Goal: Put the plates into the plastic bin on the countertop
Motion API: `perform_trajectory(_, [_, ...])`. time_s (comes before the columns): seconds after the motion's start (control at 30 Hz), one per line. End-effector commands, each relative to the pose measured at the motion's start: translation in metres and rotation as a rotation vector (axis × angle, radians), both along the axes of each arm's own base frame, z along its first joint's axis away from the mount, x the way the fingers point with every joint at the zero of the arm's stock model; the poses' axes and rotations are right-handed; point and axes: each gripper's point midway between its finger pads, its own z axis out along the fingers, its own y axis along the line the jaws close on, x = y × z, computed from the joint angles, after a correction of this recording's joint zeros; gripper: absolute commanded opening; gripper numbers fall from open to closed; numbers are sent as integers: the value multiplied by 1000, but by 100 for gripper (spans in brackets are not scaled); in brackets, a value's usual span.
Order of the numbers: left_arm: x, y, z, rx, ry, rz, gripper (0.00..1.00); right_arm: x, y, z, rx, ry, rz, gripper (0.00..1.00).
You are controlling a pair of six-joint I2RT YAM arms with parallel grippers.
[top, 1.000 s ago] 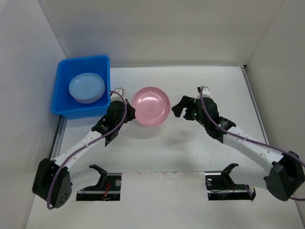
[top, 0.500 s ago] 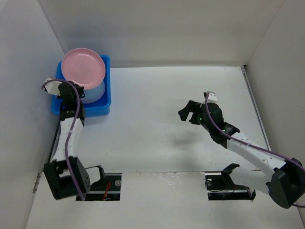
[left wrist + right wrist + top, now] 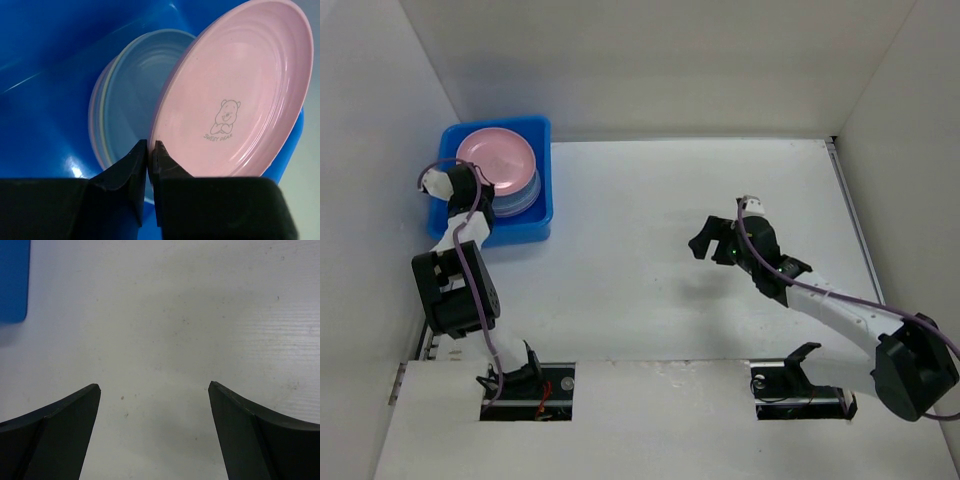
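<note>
A pink plate [image 3: 497, 154] [image 3: 240, 100] hangs over the blue plastic bin [image 3: 540, 222] at the far left of the countertop [image 3: 660, 290]. My left gripper [image 3: 475, 183] [image 3: 150, 144] is shut on its rim. Under it, a stack of pastel plates [image 3: 525, 197] [image 3: 131, 100] with a blue one on top lies in the bin. My right gripper [image 3: 704, 240] [image 3: 154, 386] hovers open over bare countertop right of centre, with nothing between its fingers.
White walls close in the countertop on the left, back and right. A corner of the bin [image 3: 14, 280] shows at the upper left of the right wrist view.
My left arm has swung the pink plate from the middle of the countertop to over the bin and lowered it toward the stack. My right gripper has drawn back a little and opened slightly wider.
</note>
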Motion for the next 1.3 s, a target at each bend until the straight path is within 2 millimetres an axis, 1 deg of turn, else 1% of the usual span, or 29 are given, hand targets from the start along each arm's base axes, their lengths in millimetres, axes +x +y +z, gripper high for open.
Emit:
perform_trajectory(0.0, [33,9,51,28,-163,-2,4,10,7,18,35,-71,19,95])
perform_trajectory(0.03, [35,9,49,28,-157,-4,6,11,7,16,34,-68,17,95])
perform_trajectory(0.07, [38,8,47,28,-151,-10,11,12,6,15,31,-66,16,95])
perform_trajectory(0.1, [38,9,45,30,-145,-8,19,12,6,15,30,-65,15,95])
perform_trajectory(0.13, [38,10,44,33,-142,-5,33,12,6,13,28,-61,15,95])
perform_trajectory(0.17, [37,9,45,34,-143,-5,44,13,7,14,29,-60,14,95])
perform_trajectory(0.27, [31,1,50,43,-146,-15,79,13,8,15,35,-59,14,95])
perform_trajectory(0.3, [29,-2,53,45,-150,-18,87,13,9,16,37,-60,15,95])
perform_trajectory(0.33, [24,-7,59,51,-158,-24,100,14,9,16,37,-62,12,95])
perform_trajectory(0.37, [20,-12,65,58,-166,-32,100,14,8,17,37,-65,10,96])
perform_trajectory(0.43, [8,-34,86,100,-188,-80,100,14,6,20,39,-75,-1,97])
perform_trajectory(0.47, [3,-45,95,125,-196,-112,100,14,5,21,38,-76,-3,100])
perform_trajectory(0.5, [-3,-64,103,161,-197,-168,100,14,3,22,36,-79,-12,100])
perform_trajectory(0.53, [-12,-87,107,198,-190,-234,100,14,0,22,31,-80,-24,100])
perform_trajectory(0.57, [-18,-107,107,221,-180,-294,100,14,-4,24,27,-84,-39,100])
perform_trajectory(0.6, [-27,-136,102,252,-153,-381,100,14,-10,26,20,-91,-58,100])
perform_trajectory(0.63, [-36,-167,90,279,-113,-476,100,13,-15,27,12,-98,-76,100])
perform_trajectory(0.67, [-44,-189,79,298,-82,-545,100,11,-20,29,4,-106,-97,100])
perform_trajectory(0.73, [-70,-245,43,346,9,-724,100,8,-35,34,-19,-129,-155,100])
perform_trajectory(0.77, [-81,-262,30,368,46,-785,100,4,-43,35,-30,-140,-183,100])
perform_trajectory(0.83, [-111,-302,-1,409,139,-928,100,-3,-57,39,-49,-161,-233,100])
perform_trajectory(0.9, [-135,-321,-20,433,197,-995,100,-12,-72,42,-55,-179,-281,100])
perform_trajectory(0.93, [-147,-328,-30,444,223,-1007,100,-16,-77,44,-53,-191,-297,100])
perform_trajectory(0.97, [-157,-328,-36,454,243,-994,100,-21,-83,46,-51,-199,-311,100])
perform_trajectory(1.0, [-164,-328,-38,466,251,-982,100,-26,-89,47,-45,-209,-325,100])
perform_trajectory(1.07, [-179,-325,-36,505,233,-955,100,-36,-98,49,-34,-226,-340,100])
perform_trajectory(1.13, [-192,-323,-26,553,183,-941,100,-43,-107,50,-20,-243,-363,100])
perform_trajectory(1.2, [-198,-314,-13,576,140,-899,100,-49,-115,53,1,-262,-391,100])
perform_trajectory(1.27, [-203,-307,-4,589,125,-876,100,-52,-118,56,17,-276,-405,100])
